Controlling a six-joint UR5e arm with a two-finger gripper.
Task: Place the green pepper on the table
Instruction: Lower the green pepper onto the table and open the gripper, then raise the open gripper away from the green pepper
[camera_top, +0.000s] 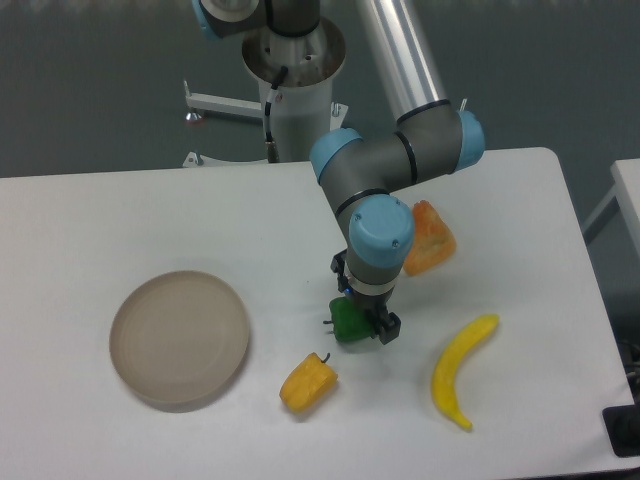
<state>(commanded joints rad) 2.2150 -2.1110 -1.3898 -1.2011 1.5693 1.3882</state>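
Observation:
The green pepper (348, 321) is a small glossy dark-green lump with its short stem pointing left, being released low over the white table (120, 215), near its middle. My gripper (361, 322) points straight down and is opening around the green pepper, whose left side shows past the fingers. Whether the pepper touches the tabletop I cannot tell. The wrist hides the top of the pepper.
A yellow-orange pepper (307, 383) lies just below and left of the gripper. A banana (459, 368) lies to the right, an orange wedge piece (429, 238) sits behind the arm, and a round beige plate (179, 338) is at the left.

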